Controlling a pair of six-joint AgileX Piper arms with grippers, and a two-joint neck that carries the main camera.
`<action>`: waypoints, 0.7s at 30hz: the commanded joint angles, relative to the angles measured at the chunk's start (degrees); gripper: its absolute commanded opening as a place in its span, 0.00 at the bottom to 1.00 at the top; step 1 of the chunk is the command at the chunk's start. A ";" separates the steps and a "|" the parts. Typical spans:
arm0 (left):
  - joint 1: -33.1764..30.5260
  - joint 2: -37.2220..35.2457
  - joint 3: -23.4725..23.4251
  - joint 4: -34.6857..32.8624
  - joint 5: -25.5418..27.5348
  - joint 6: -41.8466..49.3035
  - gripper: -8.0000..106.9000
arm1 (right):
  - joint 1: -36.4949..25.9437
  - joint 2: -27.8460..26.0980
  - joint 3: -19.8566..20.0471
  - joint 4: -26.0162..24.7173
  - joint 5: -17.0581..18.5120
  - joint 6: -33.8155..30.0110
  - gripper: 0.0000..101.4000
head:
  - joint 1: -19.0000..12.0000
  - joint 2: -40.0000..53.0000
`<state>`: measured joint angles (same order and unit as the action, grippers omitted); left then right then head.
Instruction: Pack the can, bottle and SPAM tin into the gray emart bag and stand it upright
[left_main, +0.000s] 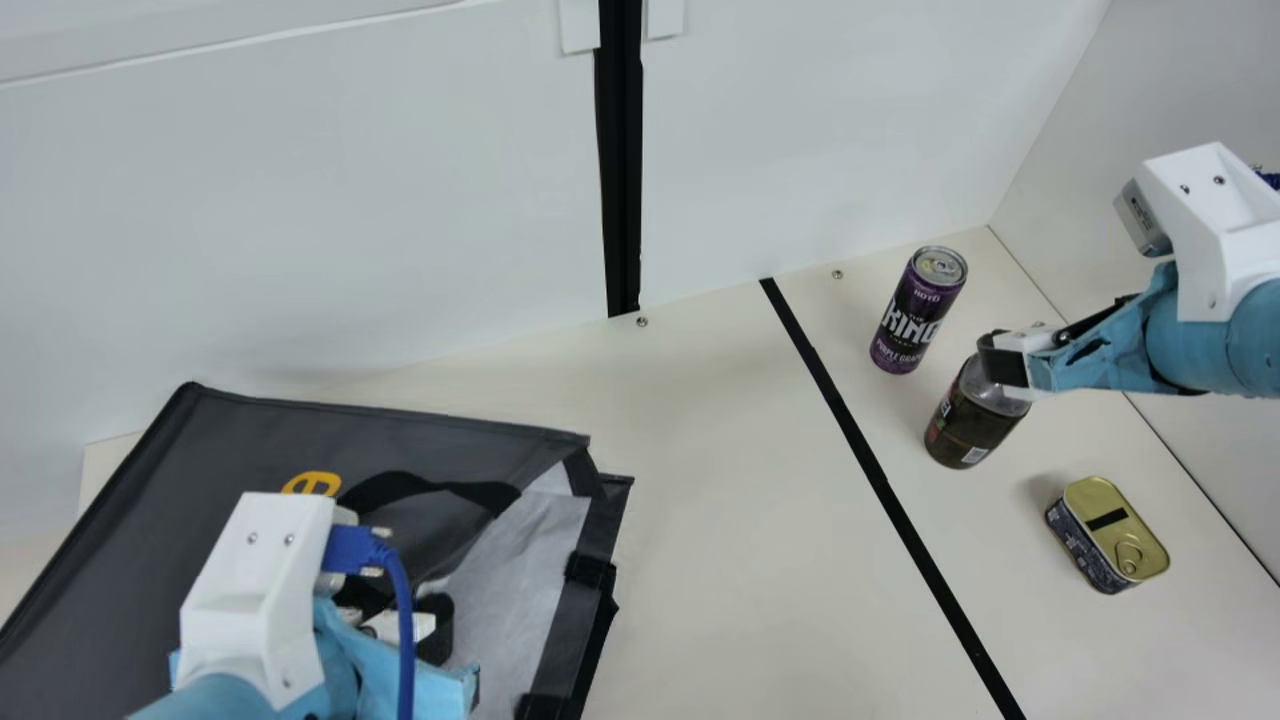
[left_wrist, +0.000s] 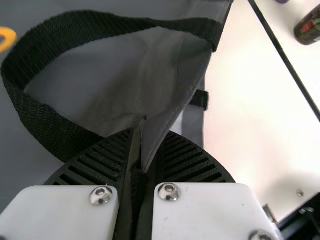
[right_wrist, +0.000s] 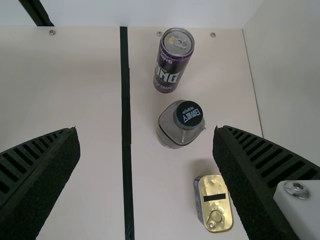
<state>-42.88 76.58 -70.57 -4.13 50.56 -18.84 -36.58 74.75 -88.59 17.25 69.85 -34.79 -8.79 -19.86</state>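
The right pincer (right_wrist: 146, 131) (fingers apart) should centre carefully over the black-capped bottle (right_wrist: 181, 124); left pincer (left_wrist: 144, 142) is clamped on the gray emart bag (left_main: 150, 480).

A broad, open lane of tabletop (left_main: 720, 520) ran between the gray emart bag (left_main: 220, 440) and the bottle (left_main: 970, 425), crossed only by a flat black line (left_main: 870, 466). Small gaps separated the bottle from the can (left_main: 915, 315) and SPAM tin (left_main: 1110, 535); a rear wall (left_main: 350, 210) bounded the can's far side. The right tool (left_main: 1003, 362) obstructed access above the bottle (its fingers stood wide apart). The left tool (left_main: 430, 630) and a looped handle (left_wrist: 45, 125) partly obstructed the bag's mouth.
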 joint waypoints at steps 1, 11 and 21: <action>2.01 -0.13 0.83 -8.03 -0.56 4.09 0.00 | 0.00 0.00 0.00 0.00 0.00 0.00 0.94 | -1.21 -0.14; 9.48 -0.07 3.28 -24.97 -0.35 16.20 0.00 | 0.00 0.00 0.00 0.00 0.00 0.00 0.94 | -1.21 -0.14; 16.10 0.43 4.20 -36.87 2.03 25.33 0.00 | 0.00 0.00 0.00 0.00 0.00 0.00 0.94 | -1.21 -0.14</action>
<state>-27.40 76.95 -66.48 -38.65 52.30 5.29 -36.58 74.75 -88.59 17.25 69.85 -34.79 -8.79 -19.86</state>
